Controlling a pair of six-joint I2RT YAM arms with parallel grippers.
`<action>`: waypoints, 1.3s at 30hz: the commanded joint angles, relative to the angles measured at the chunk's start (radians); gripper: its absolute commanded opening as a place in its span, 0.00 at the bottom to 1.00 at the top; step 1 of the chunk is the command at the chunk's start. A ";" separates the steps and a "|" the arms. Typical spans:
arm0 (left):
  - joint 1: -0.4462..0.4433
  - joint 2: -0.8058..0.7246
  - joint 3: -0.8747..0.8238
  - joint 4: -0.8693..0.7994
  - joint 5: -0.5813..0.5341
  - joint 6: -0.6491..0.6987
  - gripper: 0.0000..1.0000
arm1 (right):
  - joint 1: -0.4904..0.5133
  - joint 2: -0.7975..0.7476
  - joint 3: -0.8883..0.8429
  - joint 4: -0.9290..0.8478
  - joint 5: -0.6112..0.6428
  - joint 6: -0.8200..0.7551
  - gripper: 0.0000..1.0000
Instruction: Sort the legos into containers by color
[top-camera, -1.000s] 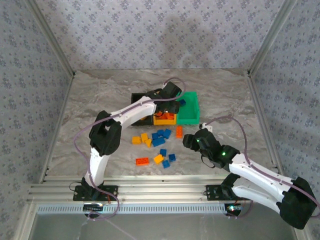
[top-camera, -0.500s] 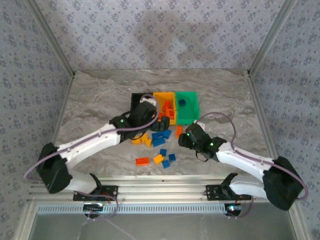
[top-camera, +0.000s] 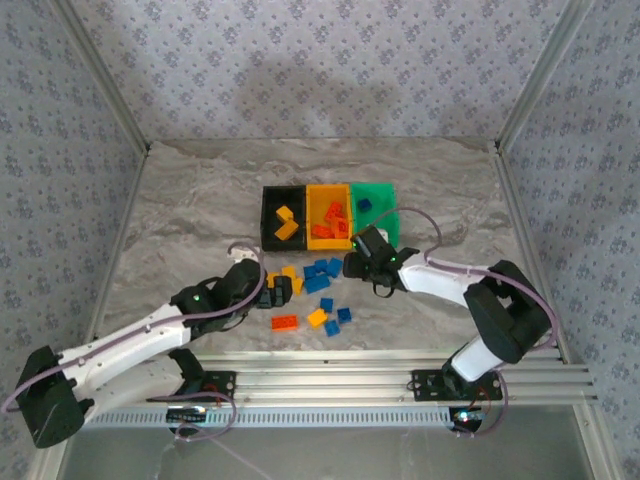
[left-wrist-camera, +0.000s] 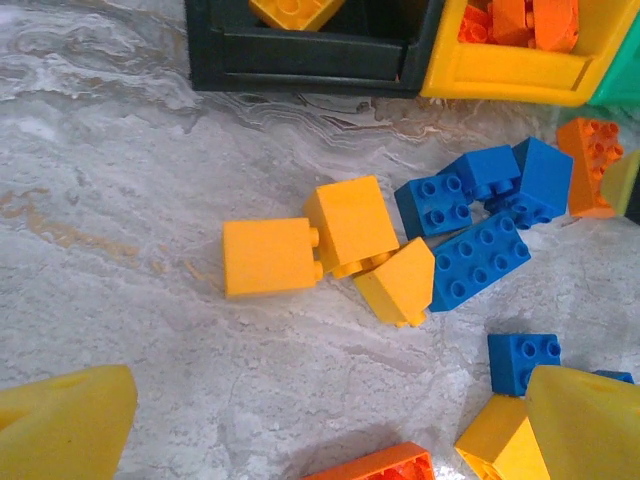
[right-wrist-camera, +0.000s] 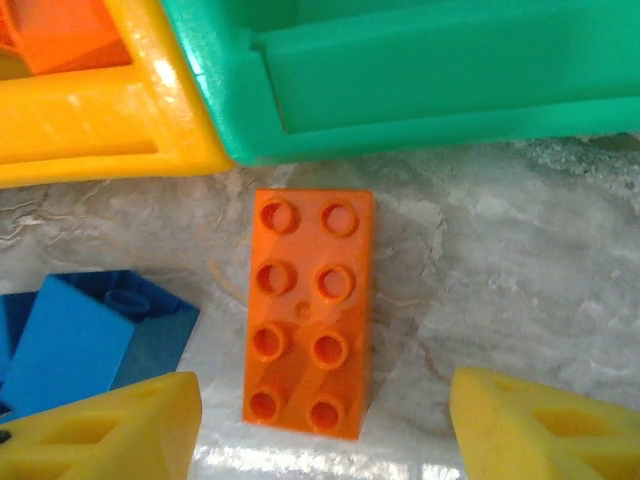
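Three joined containers stand mid-table: black (top-camera: 270, 232), yellow-orange (top-camera: 314, 237), green (top-camera: 383, 223). Yellow legos (top-camera: 287, 222) lie in the black one, red-orange ones (top-camera: 330, 222) in the yellow-orange one, a blue one (top-camera: 364, 205) in the green one. Loose blue (top-camera: 320, 272), yellow (top-camera: 290, 275) and red-orange (top-camera: 285, 322) bricks lie in front. My left gripper (top-camera: 280, 291) (left-wrist-camera: 330, 430) is open above the pile's left side, nothing held. My right gripper (top-camera: 353, 263) (right-wrist-camera: 320, 430) is open, its fingers either side of a red-orange brick (right-wrist-camera: 310, 315), not touching it.
The green bin's wall (right-wrist-camera: 420, 80) and the yellow-orange bin's corner (right-wrist-camera: 100, 130) stand just beyond the red-orange brick. A blue brick (right-wrist-camera: 90, 340) lies close to its left. Three yellow bricks (left-wrist-camera: 350, 220) cluster ahead of the left gripper, blue ones (left-wrist-camera: 480, 260) to their right.
My left arm has pulled back from over the bins to the near-left side of the pile, its jaws opening wide. My right gripper has moved forward and left onto the red-orange brick.
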 joint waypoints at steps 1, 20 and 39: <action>-0.005 -0.037 -0.004 -0.041 -0.041 -0.032 1.00 | -0.011 0.049 0.039 -0.017 -0.003 -0.026 0.67; -0.005 -0.057 -0.012 -0.079 -0.089 -0.011 1.00 | 0.077 -0.110 0.065 -0.176 0.025 -0.121 0.26; -0.005 -0.109 -0.043 -0.120 -0.062 -0.027 1.00 | 0.033 0.278 0.686 -0.280 0.021 -0.201 0.29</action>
